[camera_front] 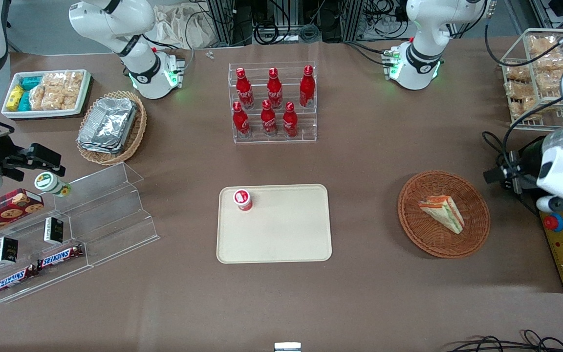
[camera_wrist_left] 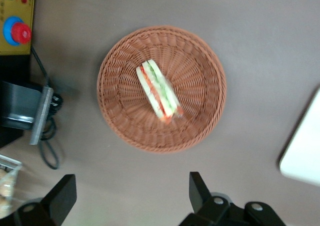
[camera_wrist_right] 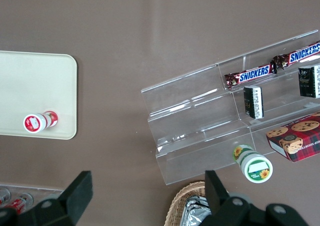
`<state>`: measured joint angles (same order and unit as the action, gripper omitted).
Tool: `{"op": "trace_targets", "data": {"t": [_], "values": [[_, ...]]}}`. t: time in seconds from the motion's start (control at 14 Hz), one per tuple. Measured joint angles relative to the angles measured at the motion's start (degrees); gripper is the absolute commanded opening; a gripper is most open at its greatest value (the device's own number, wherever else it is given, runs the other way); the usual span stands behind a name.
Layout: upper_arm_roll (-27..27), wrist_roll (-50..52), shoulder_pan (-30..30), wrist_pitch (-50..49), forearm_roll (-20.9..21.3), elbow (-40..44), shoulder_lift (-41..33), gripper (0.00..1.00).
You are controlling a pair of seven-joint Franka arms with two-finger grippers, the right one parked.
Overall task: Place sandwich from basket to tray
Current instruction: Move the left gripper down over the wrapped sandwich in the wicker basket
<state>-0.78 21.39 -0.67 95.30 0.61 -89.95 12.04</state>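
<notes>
The sandwich (camera_front: 442,213), a wrapped white-bread wedge with orange and green filling, lies in the round reddish-brown wicker basket (camera_front: 411,230). The beige tray (camera_front: 281,239) lies flat near the table's middle, toward the parked arm's end from the basket. My left gripper (camera_front: 501,174) hangs above the table beside the basket, toward the working arm's end. In the left wrist view the sandwich (camera_wrist_left: 158,90) rests in the basket (camera_wrist_left: 200,60), one corner of the tray (camera_wrist_left: 305,151) shows, and the gripper (camera_wrist_left: 131,196) is open and empty, apart from the basket's rim.
A small red-capped bottle (camera_front: 243,199) stands on the tray's corner. A yellow control box with a red button (camera_front: 562,244) lies close to the basket. An acrylic rack of red bottles (camera_front: 274,102) stands farther from the camera. A wire rack of snacks (camera_front: 538,73) stands near the working arm.
</notes>
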Motion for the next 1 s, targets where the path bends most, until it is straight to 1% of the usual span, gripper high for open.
{"op": "trace_targets", "data": {"t": [0.14,0.29,0.57,0.79,1.0], "values": [[-0.1,5.8,-0.2,6.5,0.0,-4.6,1.0,1.0],[-0.1,13.0,-0.2,10.9,-0.4,-7.9,3.2,1.0],[-0.1,30.4,-0.2,19.3,-0.8,-9.1,10.1,1.0],[-0.1,34.2,-0.3,21.0,-0.8,-9.6,12.2,1.0],[-0.1,34.7,-0.3,24.7,-0.8,-13.4,12.3,1.0]]}}
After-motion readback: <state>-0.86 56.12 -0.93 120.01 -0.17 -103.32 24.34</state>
